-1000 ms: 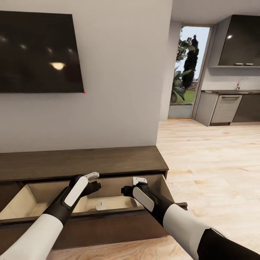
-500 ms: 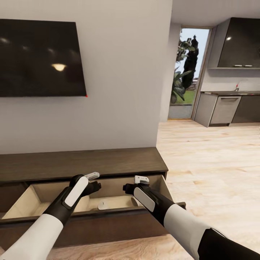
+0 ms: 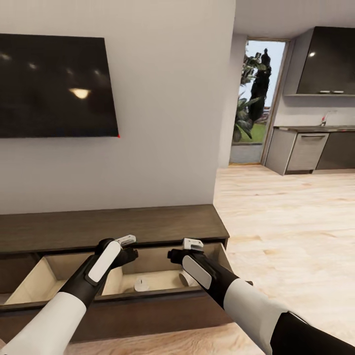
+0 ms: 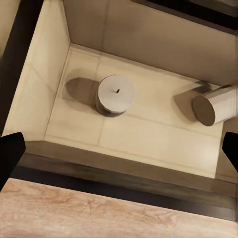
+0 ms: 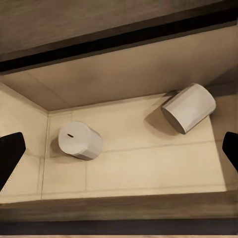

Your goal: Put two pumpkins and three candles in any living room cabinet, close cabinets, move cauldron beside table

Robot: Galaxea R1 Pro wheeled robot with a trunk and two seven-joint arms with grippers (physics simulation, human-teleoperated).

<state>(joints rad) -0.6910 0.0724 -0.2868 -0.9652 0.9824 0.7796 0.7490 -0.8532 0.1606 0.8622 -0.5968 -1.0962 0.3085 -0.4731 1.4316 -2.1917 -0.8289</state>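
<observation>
The dark-brown cabinet stands against the wall with a drawer pulled out. Two pale candles are inside it. One candle stands upright. The other candle lies on its side toward the drawer's right end. My left gripper and right gripper hover over the drawer, both open and empty. Dark fingertips show at the edges of each wrist view. The pumpkins and the cauldron are out of view.
A large black TV hangs on the wall above the cabinet. To the right, light wood floor runs to a glass door and grey kitchen units.
The camera has shifted a little, moving the scene down and right. The lying candle now shows beside my right forearm. Both arms hold their place over the drawer.
</observation>
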